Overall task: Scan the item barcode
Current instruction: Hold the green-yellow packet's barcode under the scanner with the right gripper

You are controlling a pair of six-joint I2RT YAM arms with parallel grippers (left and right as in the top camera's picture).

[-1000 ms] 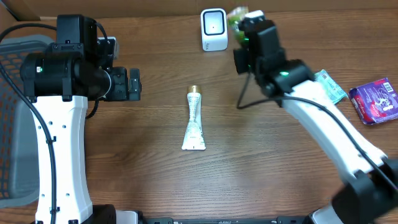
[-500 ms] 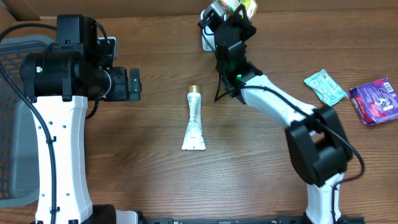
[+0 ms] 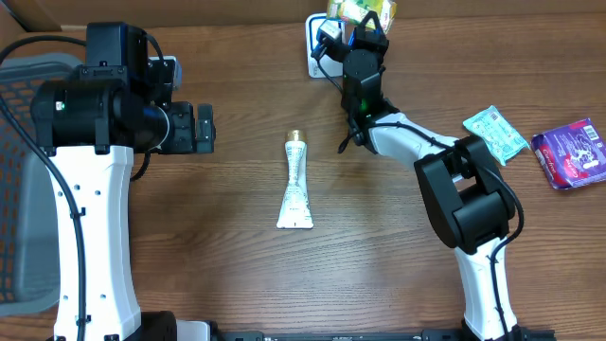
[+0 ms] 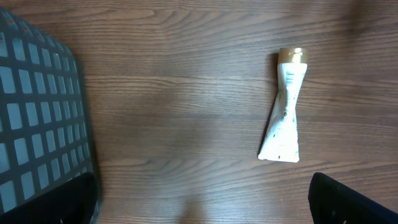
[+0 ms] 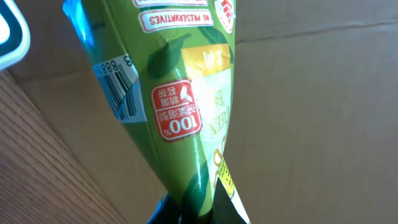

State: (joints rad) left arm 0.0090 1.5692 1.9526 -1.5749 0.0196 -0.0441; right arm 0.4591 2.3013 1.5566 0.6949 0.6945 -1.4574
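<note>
Gripping a green snack packet (image 3: 361,10) in my right gripper (image 3: 363,26), I hold it up at the far edge of the wooden table (image 3: 379,265), with my jaws clamped shut on its crimped end. From my right wrist camera the packet (image 5: 183,93) fills the middle of the view. My dark fingers (image 5: 163,216) pinch it at the bottom edge. A blue-and-white barcode (image 5: 122,94) sits on the packet's left side, and beside it is a red round label. A rounded white corner of the scanner (image 5: 9,32) shows at the upper left, close to the barcode, though I cannot tell whether they touch. Brown cardboard (image 5: 311,93) fills the background.

From overhead, the white scanner (image 3: 315,45) stands just left of my right gripper, partly hidden by my arm.

My left gripper (image 3: 204,128) hangs over the left part of the table with its jaws spread wide and nothing between them. Its wrist camera shows one dark finger (image 4: 84,199) in each lower corner.

A white tube with a gold cap (image 3: 296,185) lies flat in the middle of the table, cap pointing away from me. A grey mesh basket (image 3: 19,189) sits at the left edge. A teal sachet (image 3: 494,133) and a purple packet (image 3: 571,153) lie near each other on the right.
</note>
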